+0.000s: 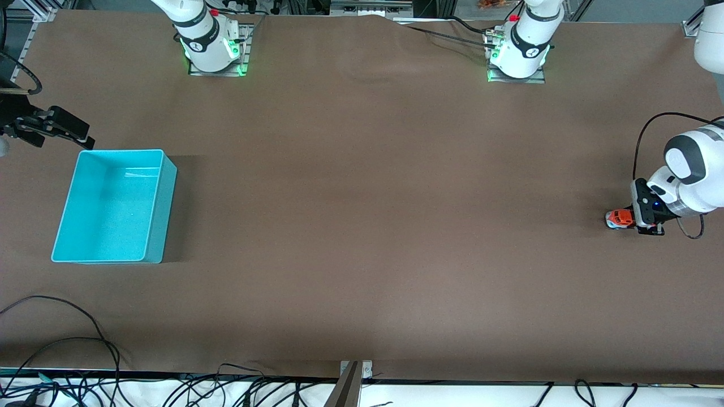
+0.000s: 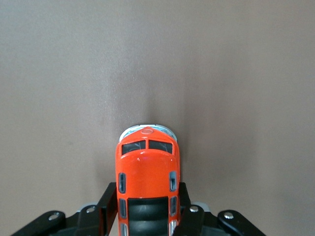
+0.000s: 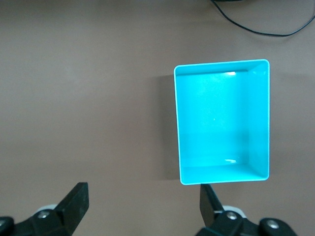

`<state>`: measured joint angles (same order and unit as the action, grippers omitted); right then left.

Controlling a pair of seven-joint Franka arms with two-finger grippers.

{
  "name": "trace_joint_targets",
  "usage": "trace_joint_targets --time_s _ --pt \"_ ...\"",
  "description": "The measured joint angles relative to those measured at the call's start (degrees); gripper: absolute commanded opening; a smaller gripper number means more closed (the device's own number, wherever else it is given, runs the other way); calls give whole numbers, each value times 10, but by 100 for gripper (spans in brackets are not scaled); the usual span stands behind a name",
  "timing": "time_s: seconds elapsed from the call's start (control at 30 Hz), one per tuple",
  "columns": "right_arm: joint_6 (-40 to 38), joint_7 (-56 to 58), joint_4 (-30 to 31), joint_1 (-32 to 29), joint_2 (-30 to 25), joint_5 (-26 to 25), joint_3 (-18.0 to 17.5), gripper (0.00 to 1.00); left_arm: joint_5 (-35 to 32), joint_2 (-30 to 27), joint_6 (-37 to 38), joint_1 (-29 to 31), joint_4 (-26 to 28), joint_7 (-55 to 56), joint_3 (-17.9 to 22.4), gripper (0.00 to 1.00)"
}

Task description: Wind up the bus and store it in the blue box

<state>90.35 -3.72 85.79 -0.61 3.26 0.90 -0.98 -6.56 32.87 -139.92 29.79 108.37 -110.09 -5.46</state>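
Note:
The small orange-red bus [image 1: 620,217] sits low on the brown table at the left arm's end, its wheels hidden. My left gripper [image 1: 629,219] is shut on the bus, one black finger [image 2: 109,201] pressed on each side of its body [image 2: 147,184]. The blue box [image 1: 116,205] stands with nothing inside at the right arm's end of the table. My right gripper [image 1: 54,127] hangs open high above the table, beside the box's edge farther from the front camera. In the right wrist view the box [image 3: 222,121] appears above its spread fingers [image 3: 75,201].
The brown cloth [image 1: 373,215] covers the whole table. Both arm bases [image 1: 210,42] stand along the edge farthest from the front camera. Loose black cables [image 1: 68,345] trail along the edge nearest to it.

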Motion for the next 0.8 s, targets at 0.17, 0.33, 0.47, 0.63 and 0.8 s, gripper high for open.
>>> trace_joint_targets --time_s 0.17,0.33,0.47,0.63,0.8 --pt "0 0 0 0 0 0 0 100 0 2 2 2 -3 -5 0 33" --pt "0 0 0 0 0 0 0 100 0 2 4 2 -4 -5 0 100" --pt "0 0 0 0 0 0 0 100 0 3 4 2 -5 -5 0 100" --pt "0 0 0 0 0 0 0 100 -5 21 7 4 -3 -5 3 100" --pt "0 0 0 0 0 0 0 100 -7 23 13 4 -7 -5 3 100"
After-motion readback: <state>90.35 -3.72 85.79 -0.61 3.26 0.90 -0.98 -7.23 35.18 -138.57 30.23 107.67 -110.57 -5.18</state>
